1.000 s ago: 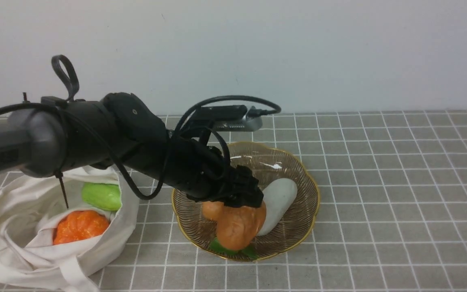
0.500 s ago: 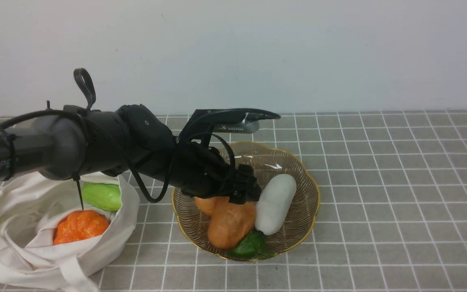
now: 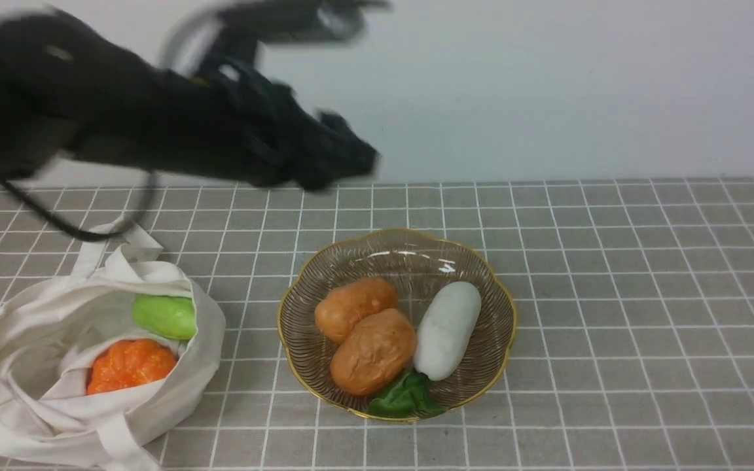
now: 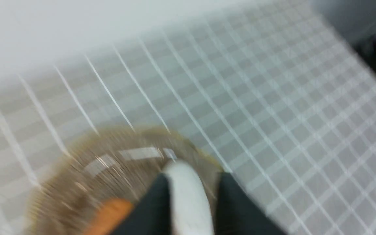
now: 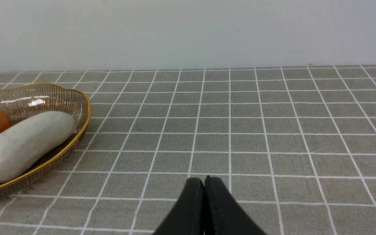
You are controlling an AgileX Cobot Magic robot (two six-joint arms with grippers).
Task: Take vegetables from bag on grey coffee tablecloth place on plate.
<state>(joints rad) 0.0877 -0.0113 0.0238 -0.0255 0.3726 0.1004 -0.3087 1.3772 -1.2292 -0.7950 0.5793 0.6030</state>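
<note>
Two brown oval potatoes (image 3: 373,352) lie on the gold-rimmed ribbed glass plate (image 3: 513,320), centre. The orange ribbed pumpkin (image 3: 129,364) and stubby green cucumber (image 3: 165,316) sit in the off-white cloth bag (image 3: 23,405), lower left. The left gripper (image 3: 354,154) (blurred, upper left) gapes empty; the bag's slack cloth could snag it.

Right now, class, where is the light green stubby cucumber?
Front view: the light green stubby cucumber lies inside the off-white cloth bag on the robot's left, just behind the orange ribbed pumpkin.

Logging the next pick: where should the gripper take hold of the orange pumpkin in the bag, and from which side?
Grip the pumpkin across its upper flanks, probably from above through the open bag: only its top shows, cloth folds cover its front and sides, and the cucumber lies behind.
</note>
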